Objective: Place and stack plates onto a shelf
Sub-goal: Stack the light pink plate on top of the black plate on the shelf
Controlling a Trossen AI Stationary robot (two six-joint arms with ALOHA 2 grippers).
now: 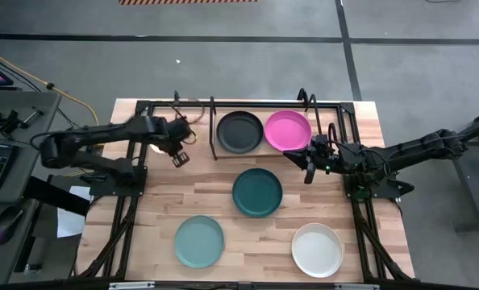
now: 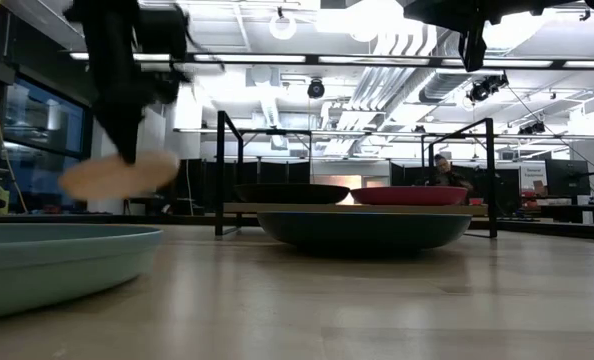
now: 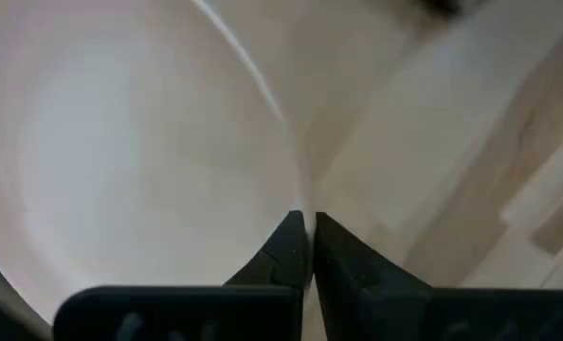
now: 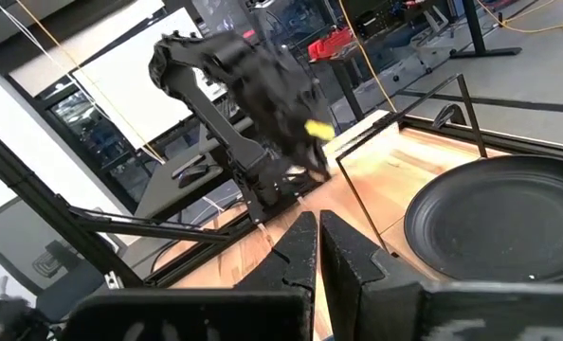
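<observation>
Ahead of my left gripper (image 1: 177, 155) the shelf's (image 1: 214, 129) upright end bar blocked the way; toward the dark teal plate (image 1: 257, 192) bare table (image 1: 199, 189) lay open.

Bright ceiling lamps (image 2: 282, 25) light the room evenly, and they glare white in the low view. Shadows on the table (image 1: 199, 201) are soft and faint. The left arm (image 2: 127, 70) and the pale pink plate (image 2: 117, 172) smear with motion blur. The left wrist view is washed out and unfocused.
</observation>
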